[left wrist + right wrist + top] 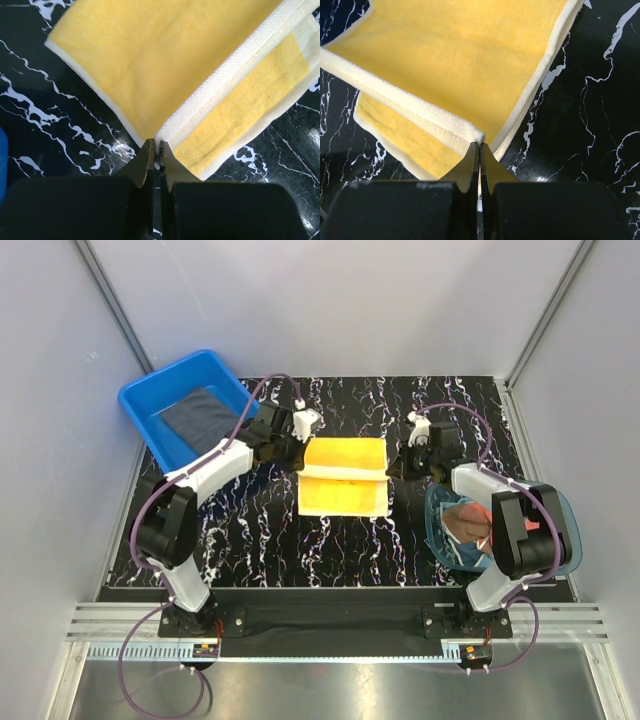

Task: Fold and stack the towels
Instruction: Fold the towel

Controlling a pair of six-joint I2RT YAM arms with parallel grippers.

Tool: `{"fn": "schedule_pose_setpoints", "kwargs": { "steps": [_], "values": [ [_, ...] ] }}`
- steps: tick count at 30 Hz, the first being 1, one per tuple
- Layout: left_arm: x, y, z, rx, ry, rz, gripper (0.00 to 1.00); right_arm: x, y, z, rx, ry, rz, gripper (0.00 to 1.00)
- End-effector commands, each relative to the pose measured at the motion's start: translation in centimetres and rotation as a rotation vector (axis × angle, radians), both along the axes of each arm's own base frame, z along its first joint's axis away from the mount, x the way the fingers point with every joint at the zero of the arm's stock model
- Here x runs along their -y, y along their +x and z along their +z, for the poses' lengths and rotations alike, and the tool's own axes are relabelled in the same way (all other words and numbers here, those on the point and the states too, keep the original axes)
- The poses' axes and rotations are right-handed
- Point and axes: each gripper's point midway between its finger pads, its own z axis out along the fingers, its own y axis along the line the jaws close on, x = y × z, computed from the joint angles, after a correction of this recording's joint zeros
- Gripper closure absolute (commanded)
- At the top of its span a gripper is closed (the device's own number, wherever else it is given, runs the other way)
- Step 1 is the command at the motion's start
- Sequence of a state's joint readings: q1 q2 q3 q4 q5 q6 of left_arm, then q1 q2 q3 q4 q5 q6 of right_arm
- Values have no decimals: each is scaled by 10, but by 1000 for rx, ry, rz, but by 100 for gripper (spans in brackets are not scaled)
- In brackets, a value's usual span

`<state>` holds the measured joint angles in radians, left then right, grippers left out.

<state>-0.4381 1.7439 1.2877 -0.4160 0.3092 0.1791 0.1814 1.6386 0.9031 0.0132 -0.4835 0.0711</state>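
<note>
Black, white-veined table carries a blue tub at far left, with a navy-grey towel lying inside. At centre lies the yellow towel, its far part doubled over. A teal bowl at near right holds a brown towel. The left gripper and right gripper, fingers pressed together, pinch the flap's left and right corners.

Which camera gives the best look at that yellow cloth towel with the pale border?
The top external view: the whole yellow cloth towel shows there, partly folded over itself. Each wrist view shows only part, close up, around one flap corner.
</note>
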Motion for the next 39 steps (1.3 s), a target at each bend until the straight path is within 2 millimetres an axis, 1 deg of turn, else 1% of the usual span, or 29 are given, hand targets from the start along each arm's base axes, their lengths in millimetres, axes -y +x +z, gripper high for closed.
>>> {"fn": "schedule_pose_setpoints", "kwargs": {
  "steps": [1, 2, 4, 7, 8, 10, 12, 13, 14, 16, 18, 19, 20, 21, 22, 23, 24, 25, 26, 27, 28, 29, 30, 31, 32, 33, 35, 36, 39],
  "values": [
    [2, 3, 28, 100, -37, 21, 100, -4, 5, 35, 109, 36, -4, 100],
    [2, -1, 25, 93, -32, 16, 100, -4, 1, 31, 100, 34, -3, 100],
    [5, -8, 23, 79, -25, 3, 100, -3, -2, 33, 102, 36, -3, 100],
    [2, -18, 12, 35, -3, 2, 100, -1, -9, 30, 81, 39, -15, 100],
    [0, -21, 10, 26, 2, 6, 98, -4, -15, 27, 63, 52, -3, 98],
    [-4, -30, 0, -9, 19, 7, 94, -7, -24, 19, 11, 65, 2, 93],
    [-9, -36, -6, -31, 34, 17, 89, -10, -33, 9, -42, 68, -3, 80],
    [-10, -41, -8, -50, 34, 17, 89, -14, -48, -2, -117, 47, 6, 73],
    [-11, -44, -8, -59, 35, 20, 88, -14, -50, -4, -118, 28, -11, 71],
    [-12, -56, -6, -88, 41, 29, 77, -30, -70, 4, -168, 88, 5, 67],
    [-13, -62, -2, -102, 36, 54, 66, -35, -80, 10, -183, 80, 9, 65],
    [-15, -66, 2, -96, 27, 65, 58, -35, -89, 11, -208, 60, 10, 63],
    [-16, -66, 2, -99, 28, 84, 56, -31, -85, 15, -203, 37, -17, 62],
    [-17, -66, 4, -108, 19, 128, 55, -27, -85, 17, -215, 25, -44, 61],
    [-16, -67, 5, -115, 13, 133, 52, -22, -89, 15, -248, 2, -74, 60],
    [-15, -67, 5, -135, -4, 171, 52, -16, -81, 18, -243, -18, -133, 59],
    [-16, -67, 5, -142, -10, 204, 52, -16, -80, 19, -268, -6, -170, 59],
    [-13, -66, 6, -161, -47, 251, 52, -16, -79, 14, -299, -10, -190, 59],
    [-15, -69, 2, -175, -54, 292, 51, -12, -73, 14, -309, -22, -239, 59],
    [-20, -65, -1, -191, -60, 388, 50, -12, -72, 10, -352, -18, -294, 59],
    [-19, -65, -3, -200, -70, 409, 49, -8, -79, -5, -424, -57, -330, 60],
    [-19, -66, -8, -219, -72, 429, 49, -2, -73, -7, -429, -91, -388, 60],
    [-21, -67, -14, -237, -74, 467, 49, -2, -74, -12, -466, -97, -434, 61],
    [-19, -63, -16, -229, -87, 482, 49, -2, -74, -19, -487, -115, -448, 60],
    [-18, -62, -19, -228, -98, 490, 49, -1, -70, -21, -481, -122, -467, 60],
    [-17, -65, -29, -255, -102, 505, 49, -1, -69, -23, -487, -122, -487, 60],
    [-15, -61, -35, -258, -117, 521, 50, 2, -64, -30, -498, -137, -524, 61],
    [-15, -61, -45, -277, -100, 532, 52, 2, -61, -32, -494, -140, -528, 61],
    [-16, -61, -59, -297, -78, 541, 53, -1, -54, -34, -483, -142, -527, 63]
  ]
}}
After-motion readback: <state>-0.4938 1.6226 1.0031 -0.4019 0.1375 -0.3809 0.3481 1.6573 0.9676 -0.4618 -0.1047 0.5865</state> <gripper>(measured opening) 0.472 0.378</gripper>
